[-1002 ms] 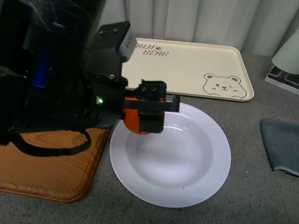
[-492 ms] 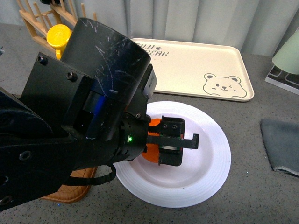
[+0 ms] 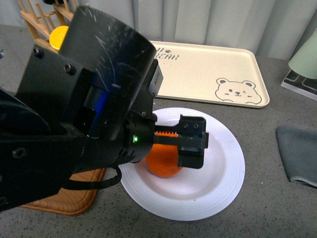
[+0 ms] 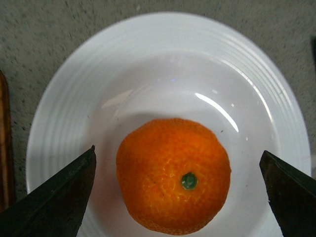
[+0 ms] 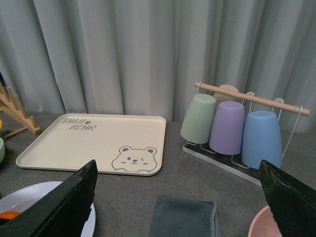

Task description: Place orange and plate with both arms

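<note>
Hovering the left gripper (image 3: 192,144) just above the orange (image 3: 163,162), lying toward 9 o'clock in the plate (image 3: 223,191), front view. Showing at the left wrist jaws spread wide, clear of the fruit; rising straight up next, avoiding nudging it. Showing the right gripper (image 5: 177,165) splayed, gripping nothing.

All three views seemingly share the plate (image 4: 163,34).
</note>
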Controlling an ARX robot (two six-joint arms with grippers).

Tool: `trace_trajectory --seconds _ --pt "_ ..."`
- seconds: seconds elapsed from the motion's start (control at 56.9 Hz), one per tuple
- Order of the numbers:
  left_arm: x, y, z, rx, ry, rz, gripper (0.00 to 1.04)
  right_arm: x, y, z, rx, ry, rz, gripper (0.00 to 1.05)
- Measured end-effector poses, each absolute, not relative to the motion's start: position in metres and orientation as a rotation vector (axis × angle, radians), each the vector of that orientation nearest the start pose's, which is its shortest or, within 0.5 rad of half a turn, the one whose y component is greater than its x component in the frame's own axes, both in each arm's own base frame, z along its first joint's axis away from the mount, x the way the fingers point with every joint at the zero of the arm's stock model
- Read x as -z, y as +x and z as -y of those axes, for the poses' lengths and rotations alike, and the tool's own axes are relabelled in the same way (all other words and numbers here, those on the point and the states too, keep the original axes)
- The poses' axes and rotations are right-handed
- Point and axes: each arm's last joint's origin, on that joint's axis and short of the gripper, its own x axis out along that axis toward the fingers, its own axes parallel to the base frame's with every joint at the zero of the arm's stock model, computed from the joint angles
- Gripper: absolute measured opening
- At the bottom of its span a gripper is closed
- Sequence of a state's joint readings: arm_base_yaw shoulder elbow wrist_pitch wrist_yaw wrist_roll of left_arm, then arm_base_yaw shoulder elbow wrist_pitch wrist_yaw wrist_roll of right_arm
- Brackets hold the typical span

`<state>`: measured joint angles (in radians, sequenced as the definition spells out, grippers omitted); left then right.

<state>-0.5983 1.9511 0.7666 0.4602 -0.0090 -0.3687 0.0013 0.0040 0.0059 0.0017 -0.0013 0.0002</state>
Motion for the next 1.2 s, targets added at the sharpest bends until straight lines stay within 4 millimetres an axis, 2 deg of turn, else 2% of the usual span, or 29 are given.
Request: trace_trajectory --seconds 0.123,0.193,0.387,0.58,0.668,0.738,0.914,1.02,1.108,1.195 --pt "-0.097 0.279 0.184 0.388 -0.138 -0.710 0.98 -0.165 0.098 0.000 -0.003 0.000 0.004 0.95" --pt "-0.112 0.276 0.171 0.311 -0.147 -0.639 0.98 -0.165 0.098 0.000 -0.003 0.001 0.004 0.95" --pt "-0.136 0.262 0.138 0.144 -0.179 -0.532 0.98 -0.165 0.098 0.000 -0.003 0.001 0.004 0.95" --pt "-0.154 0.237 0.095 -0.020 -0.221 -0.429 0.98 -0.165 0.098 0.000 -0.003 0.001 0.004 0.95" --pt "-0.160 0.216 0.070 -0.138 -0.241 -0.380 0.98 -0.165 0.098 0.000 -0.003 0.001 0.004 0.95" --pt "-0.165 0.196 0.060 -0.197 -0.249 -0.335 0.98 -0.165 0.098 0.000 -0.003 0.001 0.004 0.95" --pt "-0.174 0.156 0.056 -0.250 -0.275 -0.284 0.98 -0.165 0.098 0.000 -0.003 0.001 0.004 0.95" --pt "-0.176 0.142 0.055 -0.263 -0.295 -0.258 0.98 -0.165 0.098 0.000 -0.003 0.000 0.004 0.95" --pt "-0.177 0.139 0.055 -0.256 -0.312 -0.247 0.98 -0.165 0.098 0.000 -0.003 0.001 0.004 0.95" --pt "-0.167 0.136 0.049 -0.046 -0.255 -0.122 0.81 -0.165 0.098 0.000 -0.003 0.000 0.004 0.95"
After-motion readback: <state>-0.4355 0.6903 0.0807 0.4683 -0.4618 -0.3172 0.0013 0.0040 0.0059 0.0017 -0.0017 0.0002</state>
